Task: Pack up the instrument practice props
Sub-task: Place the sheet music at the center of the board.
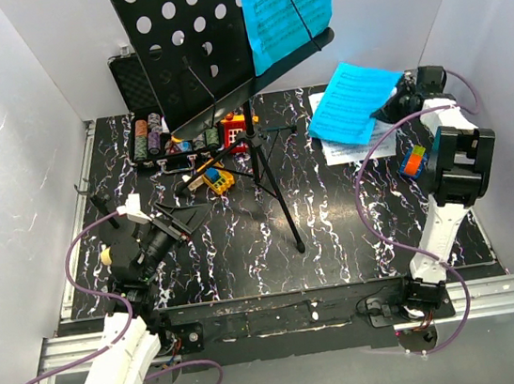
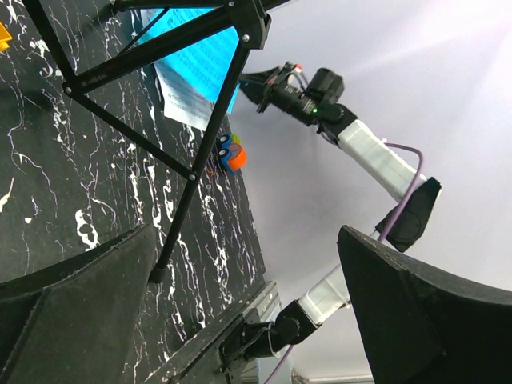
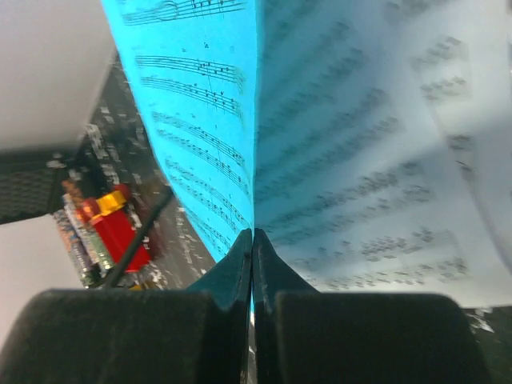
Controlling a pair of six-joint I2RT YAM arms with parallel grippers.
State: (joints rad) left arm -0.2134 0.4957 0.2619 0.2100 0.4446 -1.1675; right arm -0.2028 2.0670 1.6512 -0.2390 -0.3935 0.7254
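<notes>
A blue sheet-music page (image 1: 354, 101) was clamped by the right gripper (image 3: 253, 240) near the far right corner of the worktop (image 1: 340, 247). The left gripper (image 1: 178, 223) was seen wide apart near the left edge. The black music stand (image 1: 191, 49) was seen upright around the middle of the worktop.

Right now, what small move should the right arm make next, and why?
Probably lower the blue sheet-music page onto the white page under it and let go. The right gripper is shut on its edge, and it overlaps that page.
</notes>
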